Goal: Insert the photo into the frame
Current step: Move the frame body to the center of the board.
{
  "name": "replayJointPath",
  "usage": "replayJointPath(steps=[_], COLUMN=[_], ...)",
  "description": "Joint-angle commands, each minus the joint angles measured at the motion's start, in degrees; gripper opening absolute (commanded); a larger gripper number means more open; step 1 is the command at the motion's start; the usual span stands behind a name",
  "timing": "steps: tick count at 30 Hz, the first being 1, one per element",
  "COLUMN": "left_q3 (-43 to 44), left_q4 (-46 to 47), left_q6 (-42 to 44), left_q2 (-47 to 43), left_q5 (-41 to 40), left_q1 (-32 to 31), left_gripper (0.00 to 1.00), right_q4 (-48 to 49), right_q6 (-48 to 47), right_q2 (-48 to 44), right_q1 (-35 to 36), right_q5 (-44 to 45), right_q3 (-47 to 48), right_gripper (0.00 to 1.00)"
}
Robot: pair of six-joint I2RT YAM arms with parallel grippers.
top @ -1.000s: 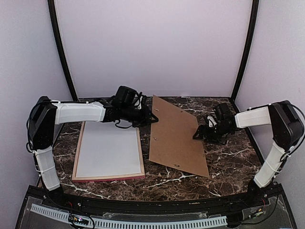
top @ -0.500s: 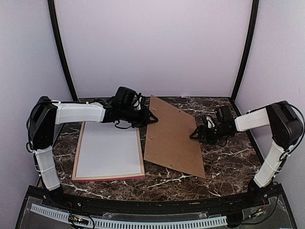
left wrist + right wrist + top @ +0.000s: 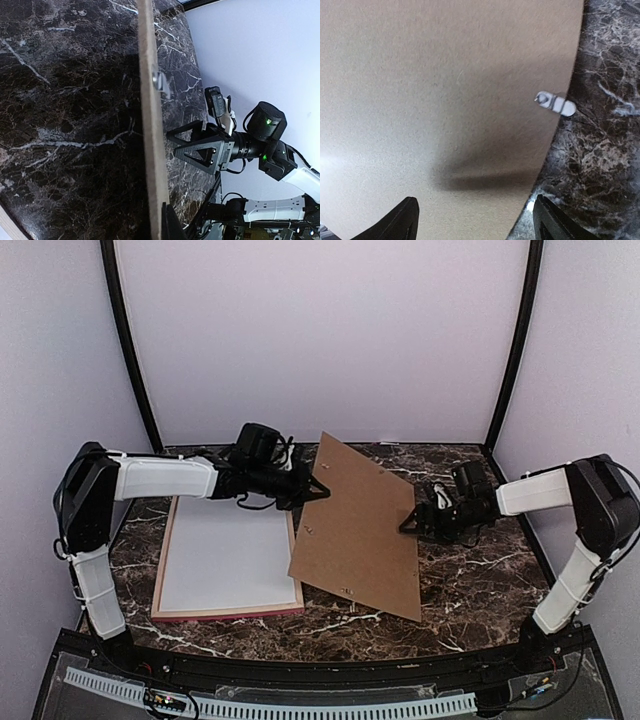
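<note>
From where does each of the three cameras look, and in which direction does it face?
Top external: above and behind the bases, facing down and forward at the table, frame and brown board; both arms show, with left pincer and right pincer.
Left wrist: at the board's edge, facing along it toward the right pincer; one own finger shows.
Right wrist: over the board, facing down onto it; both own fingertips show.
Shared: all three show board and table.
</note>
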Motion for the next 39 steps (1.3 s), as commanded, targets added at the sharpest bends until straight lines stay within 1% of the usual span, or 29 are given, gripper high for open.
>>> replayJointPath(steps=[1, 5, 7, 9, 13, 15, 18, 19, 23, 30, 34, 39], left_q3=[-4.1, -8.2, -10.4, -11.4, -11.6, -10.6, -9.0, -8.2, -5.7, -4.2, -3.5, -2.1], left_q4=[4.8, 7.5, 7.2, 4.9, -3.8, -11.0, -16.6, -18.8, -23.4, -24.6, -25.0, -25.3], left_q6=[2.3, 0.8, 0.9, 2.1, 6.9, 9.8, 13.0, 14.2, 17.1, 18.8, 19.8, 21.0], left_q2=[-9.4, -16.5, -20.5, -24.4, -33.7, -36.8, -40.1, -41.4, -43.5, -44.4, -44.4, -44.3], left_q5=[4.4, 8.6, 10.2, 10.2, 6.2, 3.7, 1.2, 0.5, -0.1, 2.4, 2.9, 2.3], left_q1=[2.0, 5.7, 8.9, 11.8, 17.8, 20.8, 24.8, 27.0, 33.3, 42.3, 44.7, 45.7], left_gripper=[0.00, 0.00, 0.00, 0.00, 0.00, 0.00, 0.00, 0.00, 0.00, 0.00, 0.00, 0.00], right_q4=[-4.7, -6.4, -7.3, -7.6, -7.6, -6.6, -6.0, -6.0, -6.3, -9.5, -12.0, -15.2], right_q6=[-0.7, -0.1, 0.0, 0.1, 0.6, 1.4, 2.3, 2.5, 3.6, 3.9, 3.4, 3.2], right_q2=[-6.5, -10.7, -12.0, -12.4, -9.8, -7.7, -4.1, -2.9, 3.5, 15.5, 21.4, 28.0], right_q1=[0.4, 0.4, 1.1, 2.1, 6.2, 8.8, 13.6, 15.2, 21.9, 29.6, 32.5, 34.9], right_q5=[2.5, 3.0, 3.8, 5.0, 7.0, 7.2, 8.8, 9.6, 12.1, 17.7, 20.4, 23.2], right_q3=[1.8, 3.7, 4.6, 5.6, 8.6, 10.3, 13.6, 14.8, 20.5, 32.3, 38.3, 45.3], right_gripper=[0.80, 0.80, 0.81, 0.81, 0.81, 0.81, 0.81, 0.81, 0.79, 0.75, 0.74, 0.73])
